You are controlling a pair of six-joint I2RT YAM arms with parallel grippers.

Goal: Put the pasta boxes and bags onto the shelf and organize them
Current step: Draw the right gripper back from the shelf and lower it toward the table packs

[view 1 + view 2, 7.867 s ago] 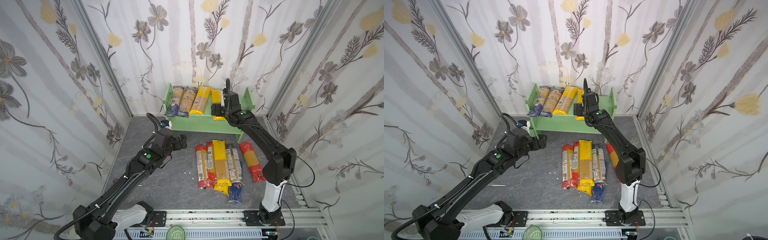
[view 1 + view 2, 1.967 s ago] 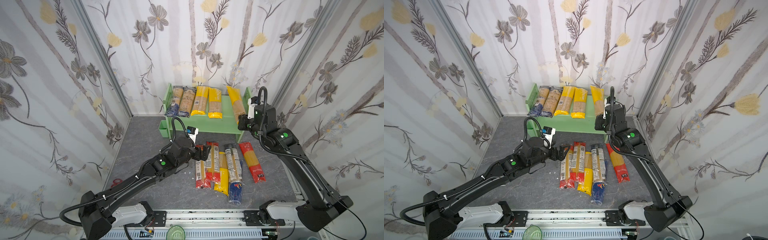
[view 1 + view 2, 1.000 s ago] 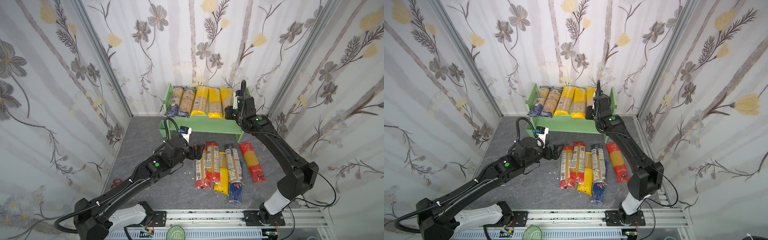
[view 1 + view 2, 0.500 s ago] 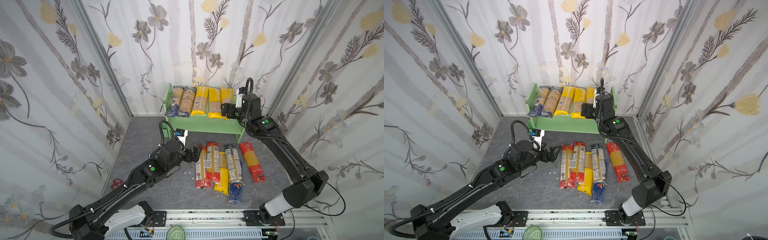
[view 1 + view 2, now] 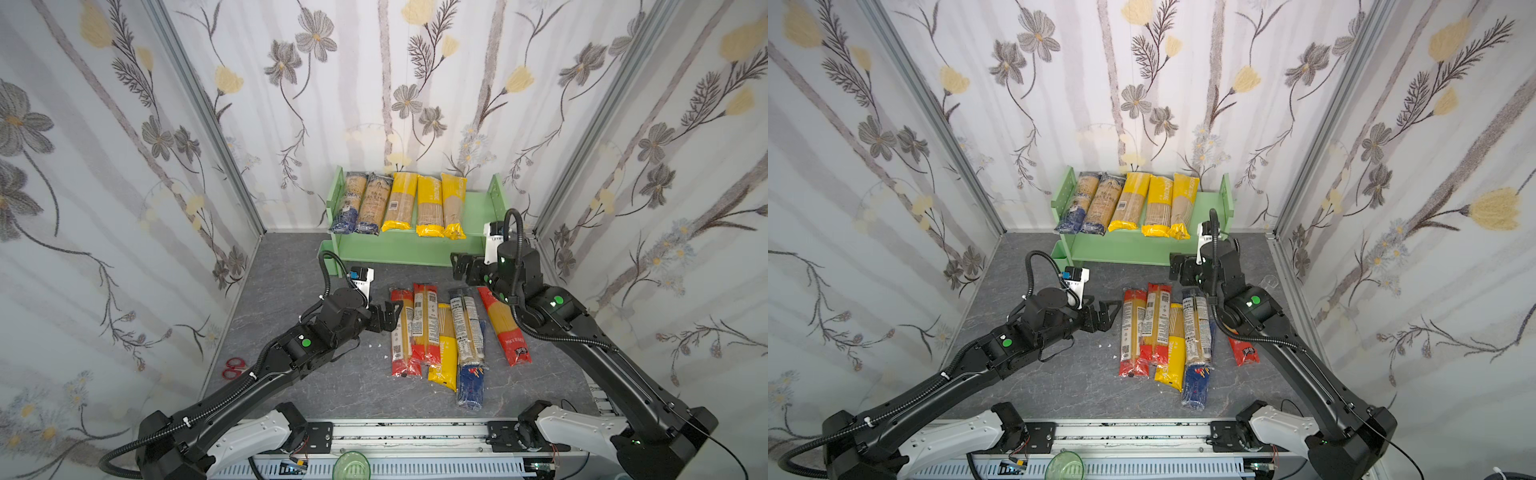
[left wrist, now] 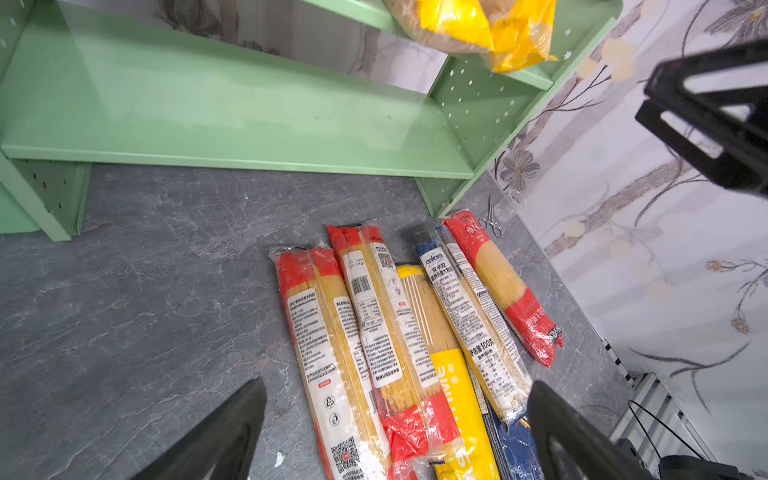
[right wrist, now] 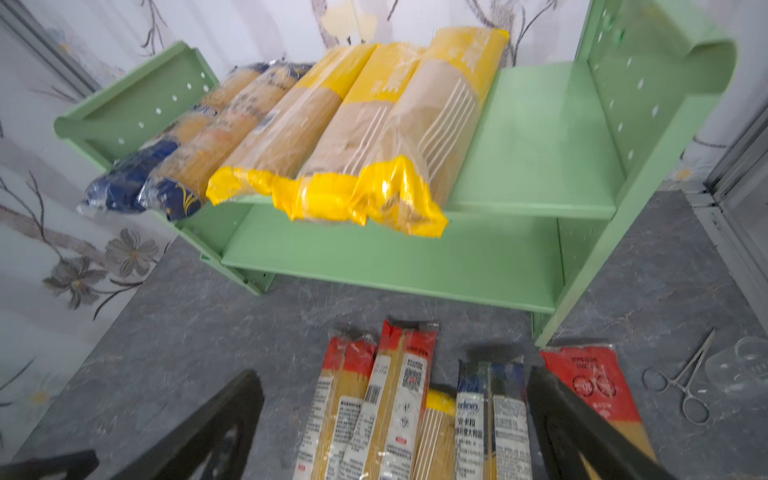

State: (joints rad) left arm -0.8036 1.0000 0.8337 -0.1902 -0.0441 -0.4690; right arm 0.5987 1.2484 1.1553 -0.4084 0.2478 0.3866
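Pasta packs [image 5: 440,332] are lying in a loose row on the grey floor [image 5: 311,386] nearest us, a dark-blue bag [image 5: 469,384] peeking out beneath them, and one red-ended bag [image 5: 505,328] is sitting just apart on the right arm's side. Left gripper [image 5: 390,316] is hovering beside the leftmost pack, jaws spread wide, empty. The right gripper [image 5: 463,268] is hanging by the row's far ends, likewise gaping and carrying nothing. So a fresh pick-up is looking due, and it's calling for a pinch across one narrow pack and a level lift. One label [image 6: 434,255] is reading "ankara", with "500" lower down. Beyond, the shelf [image 5: 498,195] is holding five bags [image 5: 405,203] on its top board [image 5: 478,208], a gap waiting rightward and the lower board [image 6: 232,120] bare.
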